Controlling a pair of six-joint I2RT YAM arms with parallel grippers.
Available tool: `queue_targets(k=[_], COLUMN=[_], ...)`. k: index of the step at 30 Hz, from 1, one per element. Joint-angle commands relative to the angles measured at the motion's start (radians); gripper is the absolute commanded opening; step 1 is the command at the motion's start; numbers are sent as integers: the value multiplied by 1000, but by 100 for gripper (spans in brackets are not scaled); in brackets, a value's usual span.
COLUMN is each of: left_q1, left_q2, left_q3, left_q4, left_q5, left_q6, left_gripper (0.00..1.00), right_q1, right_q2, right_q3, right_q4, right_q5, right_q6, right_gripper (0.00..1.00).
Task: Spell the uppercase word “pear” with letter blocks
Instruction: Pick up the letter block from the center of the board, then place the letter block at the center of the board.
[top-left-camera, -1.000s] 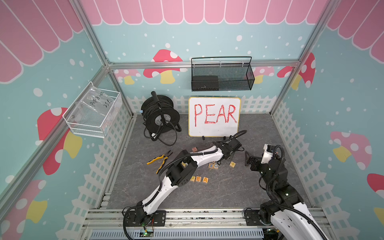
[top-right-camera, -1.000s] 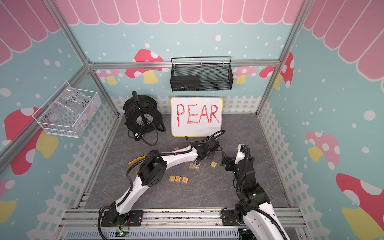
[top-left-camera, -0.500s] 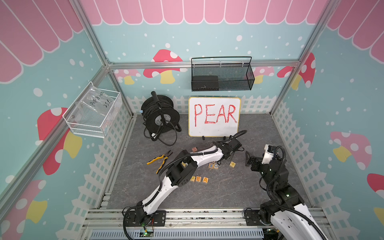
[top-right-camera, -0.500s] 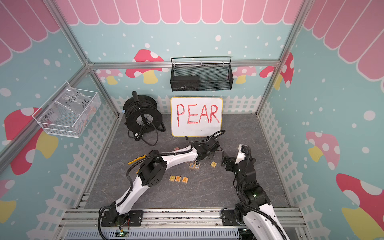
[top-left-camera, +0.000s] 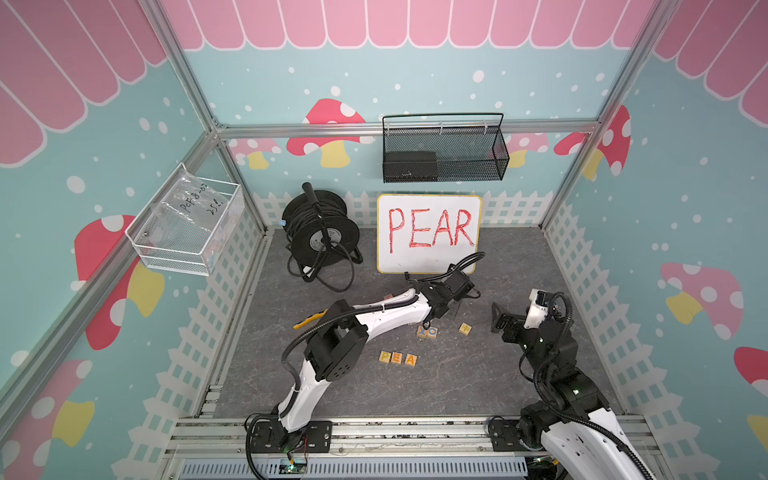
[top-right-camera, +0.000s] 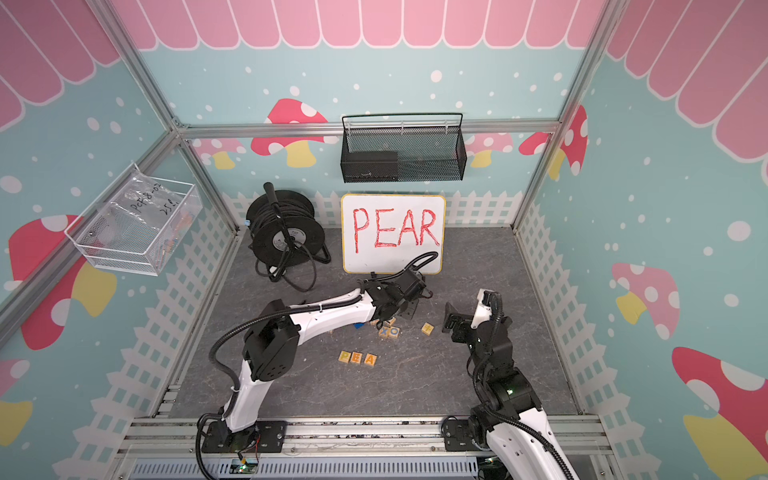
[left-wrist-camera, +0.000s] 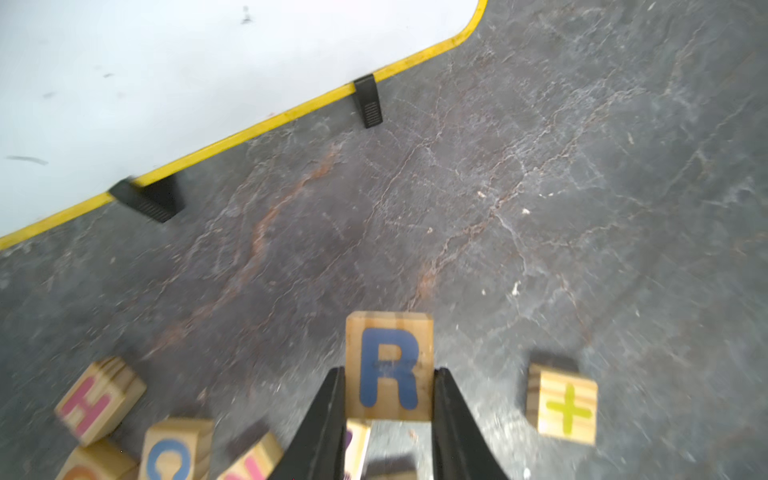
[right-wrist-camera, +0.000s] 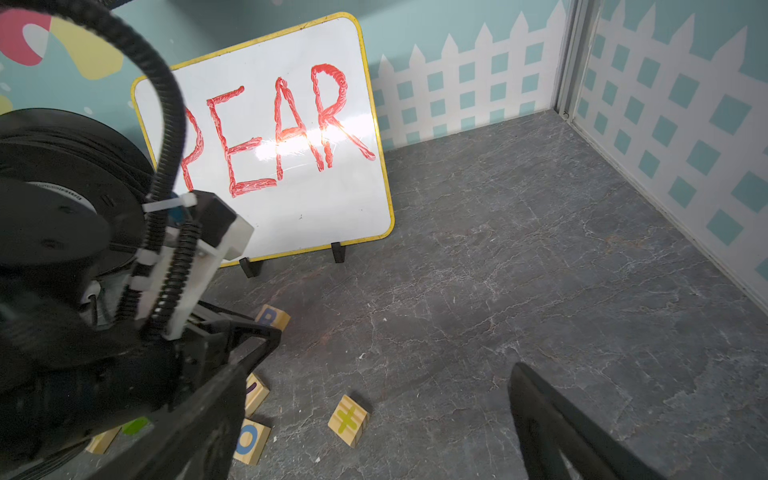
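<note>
Three natural-wood cubes, yellow P (top-left-camera: 385, 356), orange-red E (top-left-camera: 397, 358), orange A (top-left-camera: 411, 359), stand in a row. Left end effector (left-wrist-camera: 389, 372) clenches the blue-R wooden cube (left-wrist-camera: 389, 365) just above the spare blocks (top-left-camera: 428, 331), likely bound beside A; right end effector (top-left-camera: 495, 319) gapes empty.

The R block (left-wrist-camera: 389, 365) is showing pale wood grain and a blue letter; the plus block (left-wrist-camera: 563, 409) is wearing a yellow-green sign. The P block (top-left-camera: 385, 356) is showing yellow, the E block (top-left-camera: 398, 357) orange-red, the A block (top-left-camera: 411, 359) orange. The whiteboard (top-left-camera: 428, 259) is carrying red lettering inside a yellow rim, the floor (top-left-camera: 478, 382) grey veined marbling
</note>
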Motion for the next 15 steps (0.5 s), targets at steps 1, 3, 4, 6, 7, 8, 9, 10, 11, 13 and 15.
queue_targets(k=[1, 3, 4, 6, 7, 8, 9, 10, 11, 13, 15], left_q1=[-1, -5, -12, -28, -41, -51, -64, -76, -86, -106, -118], left_q2=[-74, -126, -152, -190, -205, -219, -232, -242, -249, -261, -270], left_q3=[-113, -192, -231, -293, -320, -343, -366, -388, -405, -438, -461], left_q4=[20, 34, 41, 45, 45, 45, 47, 48, 49, 49, 45], left_q5=[45, 70, 79, 80, 79, 82, 86, 89, 88, 85, 79], left_q6=[-69, -105, -123, -153, -173, -190, -210, -228, -244, -268, -282], left_gripper=[29, 29, 29, 29, 29, 29, 29, 29, 29, 29, 29], right_q1=[-2, -2, -2, -1, -2, -2, -2, -1, -2, -2, -2], right_q2=[5, 13, 17, 24, 27, 31, 35, 41, 46, 58, 67], right_q3=[-14, -15, -16, -18, -19, -19, -18, -16, -15, -14, -12], right_q4=[20, 30, 35, 42, 48, 51, 56, 60, 64, 75, 87], right_q5=[-5, -13, -14, -19, -22, -25, -28, -33, -35, -43, -52], right_q6=[12, 11, 11, 9, 7, 5, 3, 1, -2, -7, -10], right_gripper=[99, 99, 100, 100, 100, 100, 100, 100, 100, 100, 99])
